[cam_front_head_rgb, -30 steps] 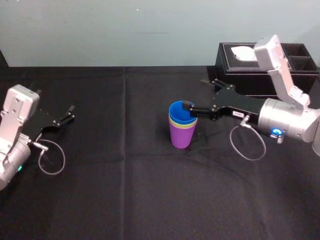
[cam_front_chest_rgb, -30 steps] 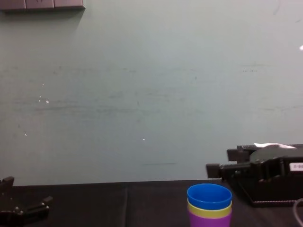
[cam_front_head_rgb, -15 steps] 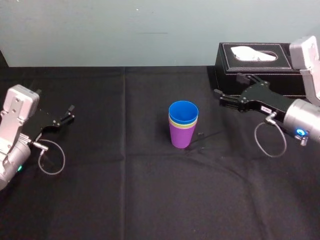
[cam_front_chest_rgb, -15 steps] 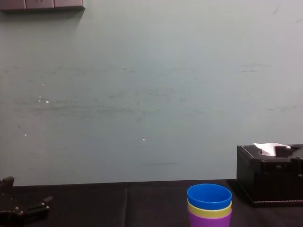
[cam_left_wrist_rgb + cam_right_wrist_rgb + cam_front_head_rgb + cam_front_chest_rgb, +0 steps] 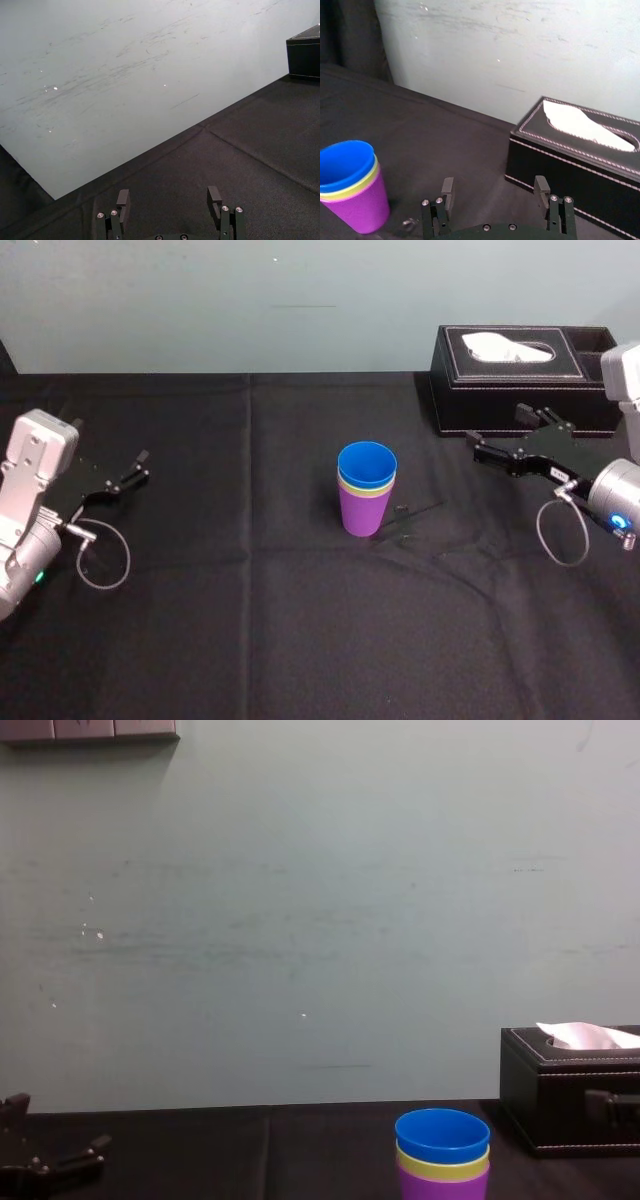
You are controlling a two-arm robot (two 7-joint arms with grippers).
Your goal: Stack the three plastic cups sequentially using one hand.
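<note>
The three plastic cups stand nested in one upright stack at the table's middle: purple point(image 5: 362, 512) at the bottom, yellow-green point(image 5: 366, 488) in it, blue point(image 5: 366, 462) on top. The right wrist view shows the same stack, with blue point(image 5: 344, 162) over yellow-green point(image 5: 357, 182) over purple point(image 5: 364, 210). My right gripper point(image 5: 497, 430) hovers well to the right of the stack, just in front of the tissue box, open with nothing between its fingers point(image 5: 448, 189). My left gripper point(image 5: 110, 442) rests parked at the far left, open and empty point(image 5: 168, 197).
A black leather tissue box point(image 5: 520, 375) with a white tissue sticking out stands at the back right, close behind my right gripper. A black cloth point(image 5: 250, 640) covers the table. A pale wall rises directly behind the table.
My right gripper has drawn back from the blue cup's rim, to the right and towards the tissue box. The stack stays put. The left arm has not moved.
</note>
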